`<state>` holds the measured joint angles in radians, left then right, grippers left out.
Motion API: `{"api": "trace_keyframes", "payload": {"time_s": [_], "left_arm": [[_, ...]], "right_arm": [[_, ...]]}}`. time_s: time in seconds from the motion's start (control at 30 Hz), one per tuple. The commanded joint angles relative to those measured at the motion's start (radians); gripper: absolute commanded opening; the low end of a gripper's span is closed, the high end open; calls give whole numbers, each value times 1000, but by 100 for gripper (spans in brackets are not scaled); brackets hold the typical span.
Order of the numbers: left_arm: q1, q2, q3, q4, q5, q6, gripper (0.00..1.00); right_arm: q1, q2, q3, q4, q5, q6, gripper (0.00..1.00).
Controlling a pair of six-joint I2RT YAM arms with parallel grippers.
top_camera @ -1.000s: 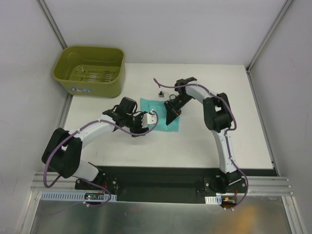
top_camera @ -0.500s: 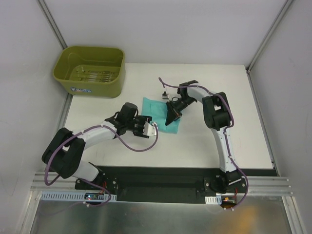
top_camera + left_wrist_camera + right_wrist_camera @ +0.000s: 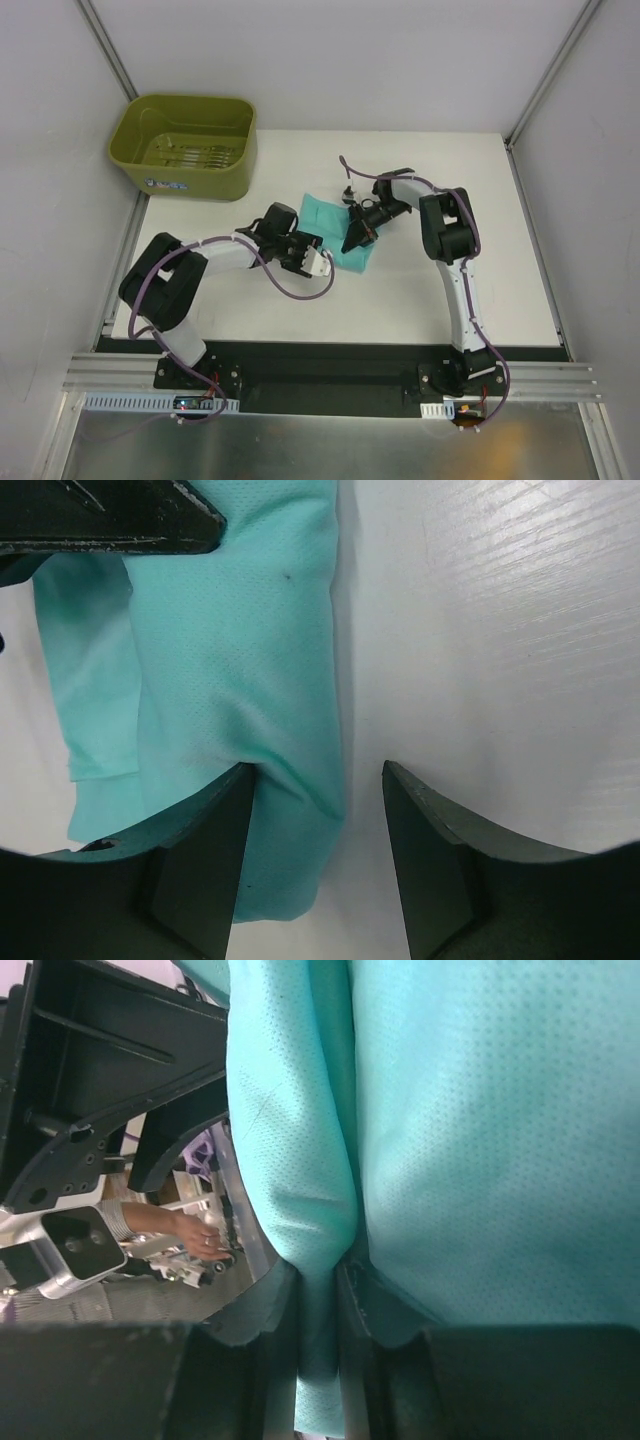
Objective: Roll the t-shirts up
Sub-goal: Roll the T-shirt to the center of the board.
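The teal-green t-shirt [image 3: 332,222] lies folded into a narrow bundle at the table's middle. My right gripper [image 3: 356,238] is shut on a fold of it; in the right wrist view the fabric [image 3: 480,1140] is pinched between the fingers [image 3: 318,1305]. My left gripper [image 3: 318,256] is open at the bundle's near left edge. In the left wrist view its left finger [image 3: 190,865] rests on the shirt [image 3: 240,660], and its right finger [image 3: 450,870] is over bare table. The shirt's near edge lies between the jaws.
The olive-green tub [image 3: 185,140] stands at the table's far left corner, with only its ribbed floor showing inside. The right gripper's black finger [image 3: 110,515] shows at the top left of the left wrist view. Grey walls enclose the white table [image 3: 483,254].
My left gripper has swung right and slightly farther back, to the shirt's near left edge. My right gripper has shifted slightly right, and the shirt has shifted slightly right too.
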<state>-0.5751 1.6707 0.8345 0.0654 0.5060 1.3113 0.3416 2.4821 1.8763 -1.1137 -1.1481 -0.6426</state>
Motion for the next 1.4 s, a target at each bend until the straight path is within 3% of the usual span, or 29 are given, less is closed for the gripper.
{"api": "trace_keyframes", "payload": {"time_s": [0.0, 0.13, 0.23, 0.27, 0.33, 0.43, 0.5, 0.63, 0.7, 0.77, 0.97, 1.2, 1.37], "left_arm": [[-2, 46, 15, -87, -3, 126, 54], [17, 41, 104, -90, -21, 14, 54], [59, 32, 240, -88, -46, -228, 54], [99, 37, 286, -95, -63, -395, 56], [139, 90, 476, -220, -96, -551, 57], [213, 182, 688, -475, -29, -749, 54], [254, 192, 710, -528, 17, -872, 53], [267, 86, 588, -541, 121, -948, 51], [255, 12, 511, -541, 199, -951, 46], [216, -72, 451, -529, 186, -885, 46], [2, -300, 131, -298, 69, -569, 57], [-83, -296, -27, -84, 11, -330, 59], [-83, -203, -29, -30, 6, -204, 58]], "right_arm": [[-21, 15, -22, 44, -53, 58, 20], [-24, 12, -34, 49, -56, 67, 21], [-26, 6, -55, 55, -53, 81, 21], [-26, 3, -63, 55, -53, 83, 21], [-24, -2, -78, 45, -47, 72, 19], [-15, 14, -62, -105, 0, -45, 18], [-10, 27, -55, -167, 16, -93, 17], [-12, 32, -60, -337, 47, -227, 15], [-15, 32, -74, -366, 44, -267, 15], [-16, 43, -60, -440, 33, -330, 14], [-47, 66, -85, -474, -27, -322, 12], [-58, 100, -52, -521, -58, -354, 12], [-58, 101, -46, -541, -65, -376, 12]]}}
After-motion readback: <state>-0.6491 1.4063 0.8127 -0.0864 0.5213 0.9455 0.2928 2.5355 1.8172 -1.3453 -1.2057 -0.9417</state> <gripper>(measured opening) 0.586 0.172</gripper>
